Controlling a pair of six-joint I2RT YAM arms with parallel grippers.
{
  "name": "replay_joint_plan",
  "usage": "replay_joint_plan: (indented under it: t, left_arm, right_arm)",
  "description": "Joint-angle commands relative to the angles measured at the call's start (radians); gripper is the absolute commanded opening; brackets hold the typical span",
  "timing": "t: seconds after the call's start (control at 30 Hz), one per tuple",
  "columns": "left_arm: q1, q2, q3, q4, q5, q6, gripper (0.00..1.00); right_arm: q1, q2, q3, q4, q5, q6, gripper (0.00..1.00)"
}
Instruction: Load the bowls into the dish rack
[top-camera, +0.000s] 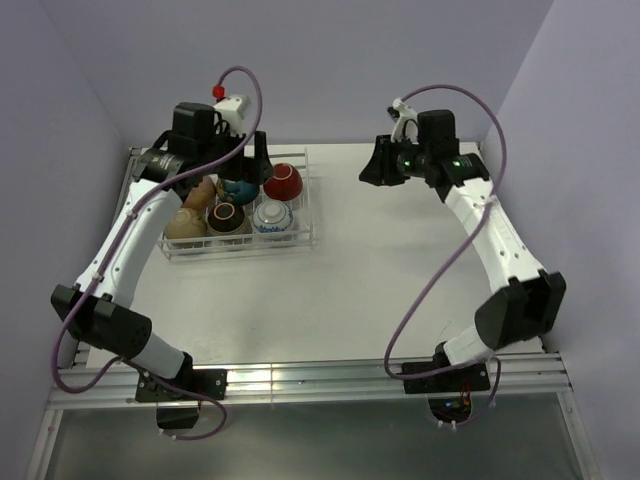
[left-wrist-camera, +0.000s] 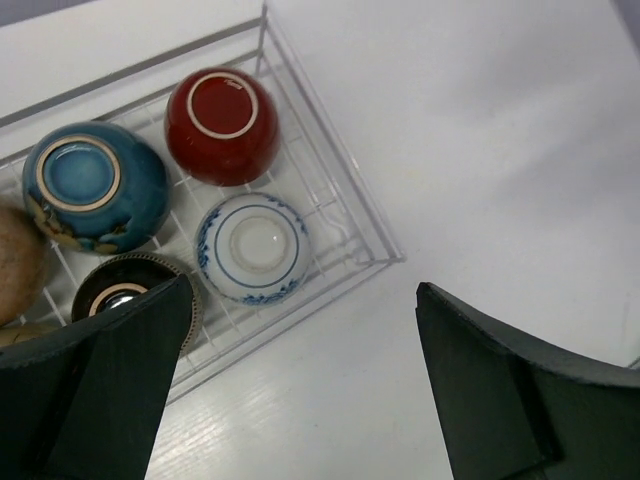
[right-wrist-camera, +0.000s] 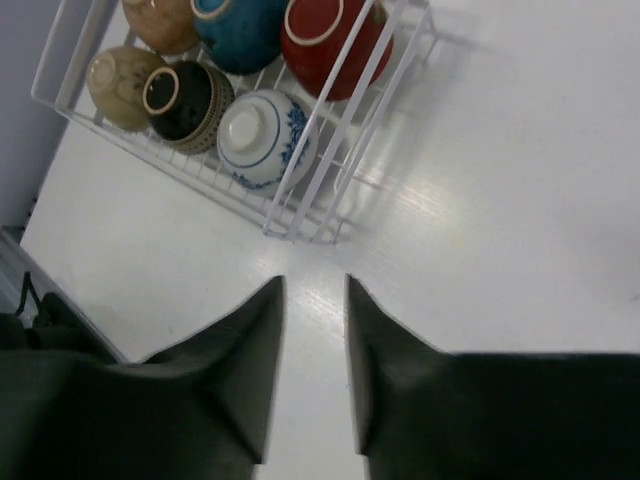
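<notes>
The white wire dish rack (top-camera: 300, 205) stands at the back left of the table. Several bowls sit in it upside down: a red one (top-camera: 283, 181), a blue-and-white one (top-camera: 272, 217), a black one (top-camera: 227, 215), a teal one (top-camera: 238, 188) and two tan ones (top-camera: 185, 222). My left gripper (top-camera: 250, 160) hovers above the rack, wide open and empty; its wrist view shows the red bowl (left-wrist-camera: 222, 125) and the blue-and-white bowl (left-wrist-camera: 252, 247). My right gripper (top-camera: 375, 165) is to the right of the rack above the table, empty, its jaws a narrow gap apart (right-wrist-camera: 315, 285).
Lilac walls close the table in at the back and both sides. A metal rail (top-camera: 330, 375) runs along the near edge by the arm bases. The rack's near corner (right-wrist-camera: 300, 225) lies just ahead of my right fingers. White table (top-camera: 400, 270) spreads right of the rack.
</notes>
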Motion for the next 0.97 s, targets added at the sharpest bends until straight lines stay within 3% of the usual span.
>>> replay_joint_plan:
  t: [0.0,0.13,0.33,0.67,0.93]
  left_arm:
    - [0.068,-0.067,-0.062,0.067,0.207,0.013,0.99]
    - [0.132,-0.114,-0.127,0.089,0.282,0.01,1.0]
    - [0.189,-0.167,-0.231,0.082,0.318,0.017,0.99]
    - [0.194,-0.305,-0.409,0.073,0.25,0.036,0.99]
    - [0.195,-0.367,-0.498,0.09,0.213,0.037,1.0]
  right_arm:
    - [-0.027,-0.154,-0.085,0.009,0.055,-0.154,0.47]
    - [-0.042,-0.284,-0.18,0.021,0.108,-0.225,0.76]
    - [-0.048,-0.411,-0.314,0.009,0.163,-0.253,0.98]
    - [-0.047,-0.568,-0.507,0.012,0.101,-0.239,1.0]
    - [-0.047,-0.643,-0.572,0.017,0.064,-0.254,1.0]
